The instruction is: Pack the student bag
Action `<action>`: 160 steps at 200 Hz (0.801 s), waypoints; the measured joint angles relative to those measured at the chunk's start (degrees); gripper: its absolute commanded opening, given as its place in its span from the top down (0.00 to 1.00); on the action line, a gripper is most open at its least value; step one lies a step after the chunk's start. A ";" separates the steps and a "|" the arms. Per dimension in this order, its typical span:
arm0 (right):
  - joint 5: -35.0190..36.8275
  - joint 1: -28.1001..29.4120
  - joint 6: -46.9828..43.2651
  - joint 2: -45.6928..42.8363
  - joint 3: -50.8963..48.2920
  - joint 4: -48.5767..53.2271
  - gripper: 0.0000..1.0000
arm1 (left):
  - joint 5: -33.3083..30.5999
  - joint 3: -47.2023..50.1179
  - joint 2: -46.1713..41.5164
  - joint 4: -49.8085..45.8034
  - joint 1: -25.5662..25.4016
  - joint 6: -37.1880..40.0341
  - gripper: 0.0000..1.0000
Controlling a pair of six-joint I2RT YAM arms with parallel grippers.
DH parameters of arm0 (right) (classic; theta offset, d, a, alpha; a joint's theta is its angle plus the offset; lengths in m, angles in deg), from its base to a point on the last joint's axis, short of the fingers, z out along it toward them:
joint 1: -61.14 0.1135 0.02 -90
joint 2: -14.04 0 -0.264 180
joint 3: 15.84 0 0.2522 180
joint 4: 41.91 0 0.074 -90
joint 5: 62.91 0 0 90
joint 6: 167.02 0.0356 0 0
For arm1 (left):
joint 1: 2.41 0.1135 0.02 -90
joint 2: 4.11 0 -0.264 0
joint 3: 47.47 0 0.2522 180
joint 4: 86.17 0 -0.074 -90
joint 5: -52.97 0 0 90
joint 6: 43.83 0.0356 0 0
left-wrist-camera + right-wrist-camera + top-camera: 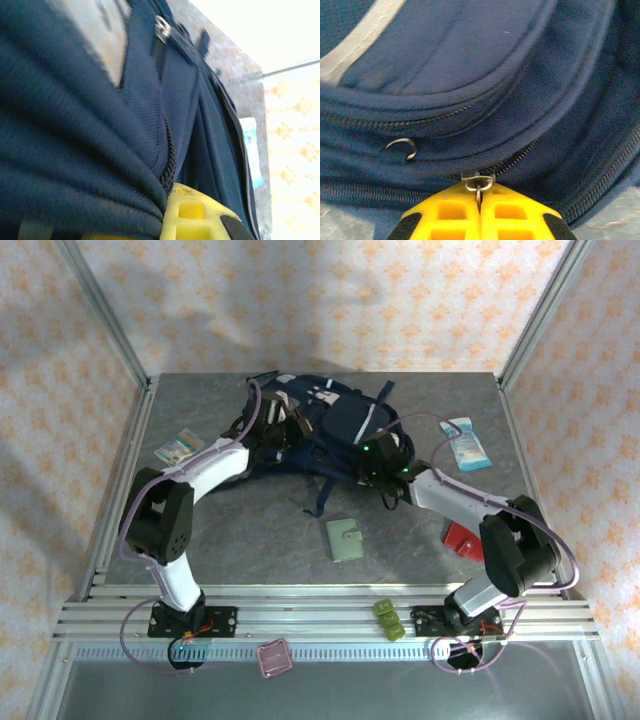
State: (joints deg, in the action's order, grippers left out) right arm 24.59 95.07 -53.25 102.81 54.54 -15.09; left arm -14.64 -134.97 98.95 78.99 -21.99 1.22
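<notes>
Near edge, top view: a pink square case (273, 658) and a small green block (388, 620) sit on the aluminium rail (320, 612) between the two arm bases.

On the grey table (250, 530), a green wallet (346, 540) lies flat near the centre front. A red object (462, 540) is to its right, just beside the right arm's elbow and partly hidden by it.

Mid table: both arms reach inward to the student bag (340, 420), which lies flat at the far centre of the table with a dark strap trailing toward the wallet.

Left end effector (272, 430) is at the bag's left side. In its wrist view the left end effector (167, 200) is clenched, with navy bag fabric (75, 125) bunched over a yellow finger (195, 215). A metal zip tab (161, 27) shows further up the bag.

Right end effector (385, 455) is at the bag's right front edge. In its wrist view the right end effector (480, 192) has its yellow fingers (450, 220) pressed together, grasping a metal zipper pull (478, 182) on the bag (470, 60). A loose metal ring (402, 146) hangs left of it, below a closed zip line.

Flanks, level with the bag: a teal card pack (180, 448) is on the left, apart from the bag. A white-and-blue packet (466, 443) is on the right, also apart, and shows in the left wrist view as well (250, 150).
</notes>
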 measured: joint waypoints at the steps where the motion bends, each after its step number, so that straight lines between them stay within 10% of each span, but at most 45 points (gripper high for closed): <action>1: -0.02 0.13 0.00 0.07 0.13 0.00 1.00 | -0.04 -0.17 0.13 -0.04 0.09 0.07 0.91; 19: -1.84 3.37 0.46 3.91 4.24 -0.09 1.00 | -2.32 -3.54 2.71 -1.27 2.01 1.44 0.51; 37: -4.22 6.12 1.11 8.35 8.28 -1.09 1.00 | -5.07 -4.11 2.69 -1.22 3.34 1.86 0.36; 110: -11.06 8.02 4.15 14.91 12.41 -3.23 1.00 | -6.60 20.09 -17.16 5.90 -0.85 -1.31 0.28; 160: -12.44 8.11 5.55 14.91 12.52 -4.37 1.00 | -6.67 22.53 -13.27 10.25 -5.20 -3.17 0.28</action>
State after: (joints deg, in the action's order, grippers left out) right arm 12.15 103.18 -47.70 117.72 67.07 -19.46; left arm -21.31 -112.43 85.69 89.24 -27.19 -1.95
